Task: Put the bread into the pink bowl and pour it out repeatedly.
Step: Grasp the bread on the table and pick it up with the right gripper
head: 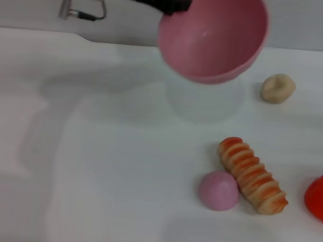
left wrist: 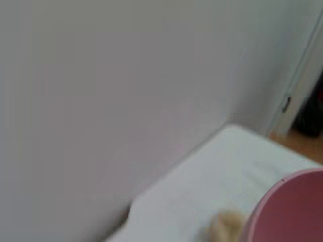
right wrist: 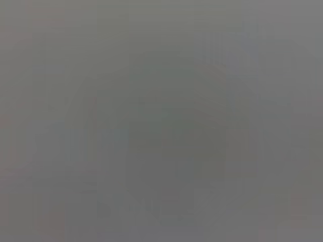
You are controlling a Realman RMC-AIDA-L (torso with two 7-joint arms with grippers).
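Observation:
My left gripper (head: 180, 4) reaches in from the upper left of the head view and is shut on the rim of the pink bowl (head: 214, 32). The bowl hangs above the table, tipped with its opening toward me, and nothing lies inside it. A slice of the bowl (left wrist: 292, 212) also shows in the left wrist view. The bread (head: 253, 175), striped orange and cream, lies flat on the table to the front right, well below and apart from the bowl. My right gripper is out of view; the right wrist view is plain grey.
A pink dome-shaped bun (head: 219, 190) touches the bread's left side. A small beige lump (head: 277, 88) (left wrist: 227, 227) sits at the back right. A red object (head: 322, 197) is cut off by the right edge. The white table (head: 91, 149) runs leftward.

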